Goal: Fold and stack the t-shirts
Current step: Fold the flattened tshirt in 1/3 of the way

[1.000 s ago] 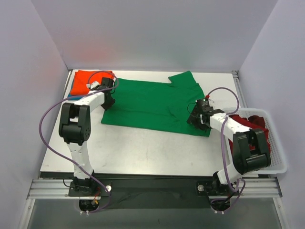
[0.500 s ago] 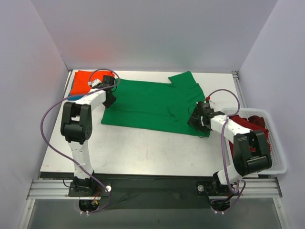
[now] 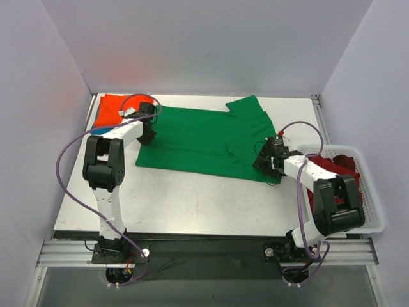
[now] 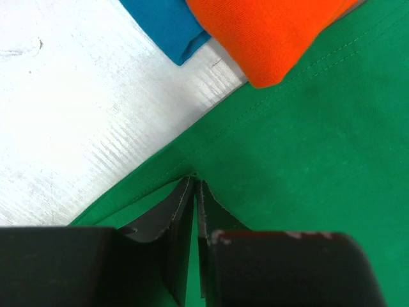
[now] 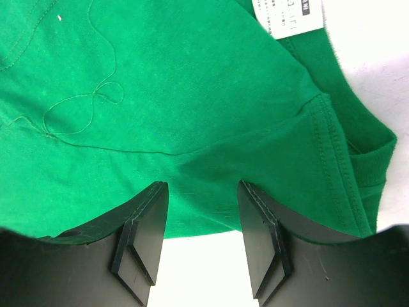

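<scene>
**Green tee spread flat, one claw pinching, one wide**

The white table (image 3: 192, 198) carries everything. The green t-shirt (image 3: 204, 137) lies spread across its middle, collar end towards the right. At the table's right edge sits the white basket (image 3: 378, 214) with the dark red t-shirts (image 3: 335, 167) heaped inside. The folded orange t-shirt (image 3: 112, 109) rests at the far left corner. In the left wrist view its corner overlaps the green cloth, and the teal-blue t-shirt (image 4: 166, 25) shows from under it.

The left gripper (image 3: 148, 133) is at the green tee's left edge. Its fingers (image 4: 179, 217) are pressed together to a thin slit, and the hem rises in a small peak to their tips, so it appears to pinch the cloth.

The right gripper (image 3: 263, 160) is at the near right corner, its jaws wide apart over the cloth with nothing held between them.

Near it lie a white label (image 5: 289, 16) and a loose green thread (image 5: 96, 102).
</scene>
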Tool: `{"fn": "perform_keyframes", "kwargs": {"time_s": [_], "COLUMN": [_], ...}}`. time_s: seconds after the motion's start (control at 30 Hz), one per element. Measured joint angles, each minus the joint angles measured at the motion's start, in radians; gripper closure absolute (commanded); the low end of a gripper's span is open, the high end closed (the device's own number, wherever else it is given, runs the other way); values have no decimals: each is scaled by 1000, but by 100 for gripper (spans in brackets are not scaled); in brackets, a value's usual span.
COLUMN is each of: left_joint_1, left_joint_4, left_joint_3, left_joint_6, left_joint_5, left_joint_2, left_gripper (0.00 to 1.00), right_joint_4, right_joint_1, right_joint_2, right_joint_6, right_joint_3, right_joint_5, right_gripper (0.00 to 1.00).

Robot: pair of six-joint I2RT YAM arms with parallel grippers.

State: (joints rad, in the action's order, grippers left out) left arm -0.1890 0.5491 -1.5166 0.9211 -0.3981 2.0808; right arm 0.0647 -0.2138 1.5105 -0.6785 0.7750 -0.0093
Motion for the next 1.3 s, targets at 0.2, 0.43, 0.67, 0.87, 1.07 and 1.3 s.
{"fn": "perform_keyframes", "kwargs": {"time_s": [0.2,0.43,0.67,0.87,1.07,1.3], "left_joint_1": [0,0,0,9,30,56], "left_joint_4": [2,2,2,2,1,-46], "left_joint_3": [-9,-9,-9,-9,-9,17], "left_joint_6": [1,0,-2,-2,-9,-41], "left_joint_5": [0,0,-13,-16,-14,35], "left_joint_2": [6,6,-1,-17,-18,-31], "left_gripper": [100,100,100,100,100,38], "right_joint_4": [-3,-6,-9,-8,-9,-8], "right_joint_1": [5,13,17,20,37,38], "right_joint_2": [-4,-16,-35,-35,-35,-34], "right_joint_6": [0,-2,-2,-5,-7,-11], "right_joint_3": [-8,-19,-37,-50,-52,-54], "right_joint_5": [-8,-10,-10,-10,-3,2], "right_gripper": [52,52,52,52,52,51]}}
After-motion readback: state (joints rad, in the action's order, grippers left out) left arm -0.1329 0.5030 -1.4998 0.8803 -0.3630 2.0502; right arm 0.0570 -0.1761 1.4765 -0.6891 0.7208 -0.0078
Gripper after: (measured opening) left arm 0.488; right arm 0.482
